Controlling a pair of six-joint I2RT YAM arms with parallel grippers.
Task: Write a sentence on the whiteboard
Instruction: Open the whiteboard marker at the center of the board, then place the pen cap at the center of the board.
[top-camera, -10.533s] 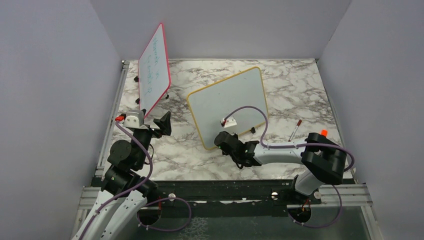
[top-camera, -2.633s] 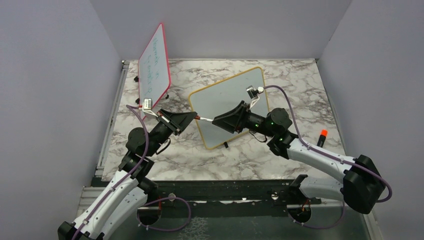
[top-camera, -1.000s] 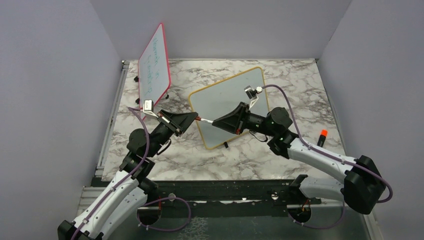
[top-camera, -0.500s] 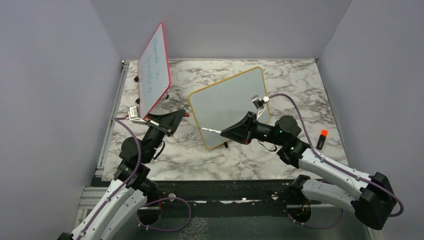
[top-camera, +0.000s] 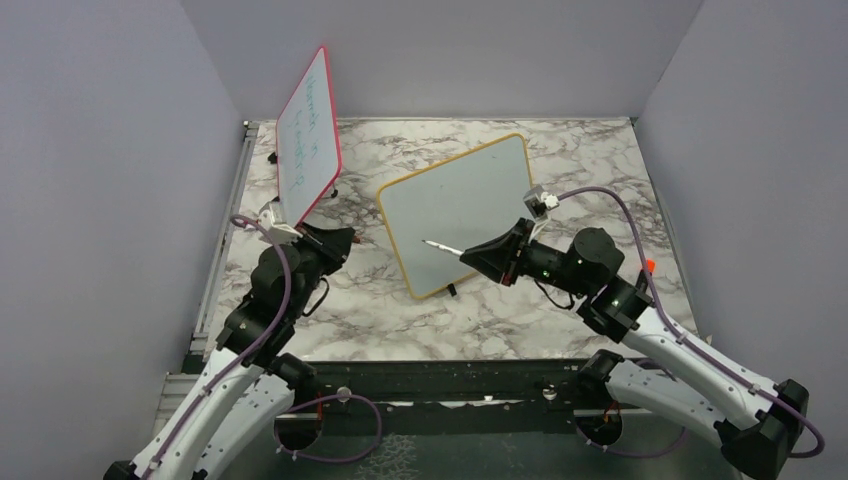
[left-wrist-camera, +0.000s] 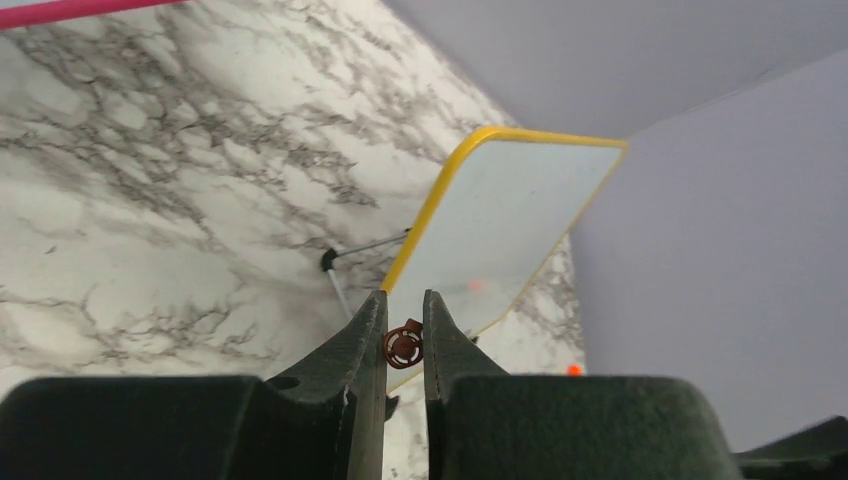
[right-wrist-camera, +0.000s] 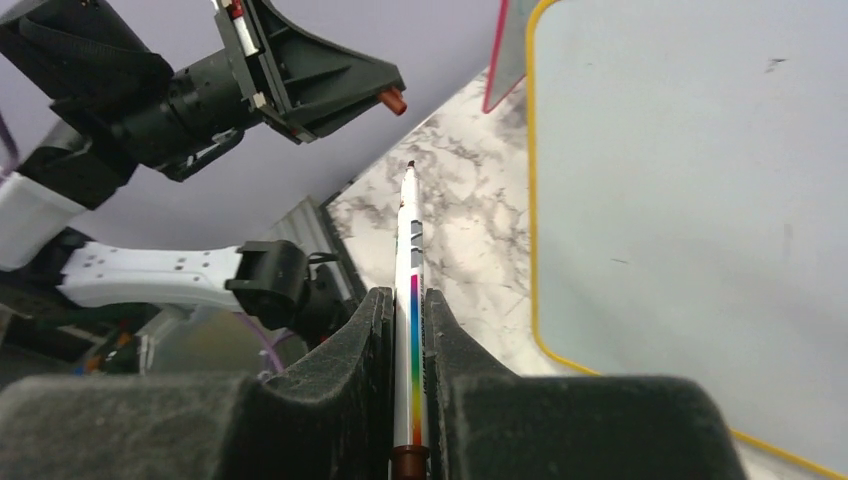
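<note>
The whiteboard with its yellow-orange frame leans at mid-table; its face is blank apart from tiny specks, and no sentence is in view on it. My right gripper is shut on a white marker with a rainbow stripe. The marker's bare tip hovers over the board's lower left part. My left gripper is left of the board, shut on the marker's dark red cap, which also shows from the right wrist as a cap between those jaws.
A red-pink-framed board with faint green-blue writing stands at the back left, close behind my left arm. A small orange object lies on the marble table to the right, beside my right arm. Grey walls close in three sides.
The two grippers have drawn apart. The cap has come off with the left gripper, which moved back left; the right gripper moved right and up with the uncapped marker.
</note>
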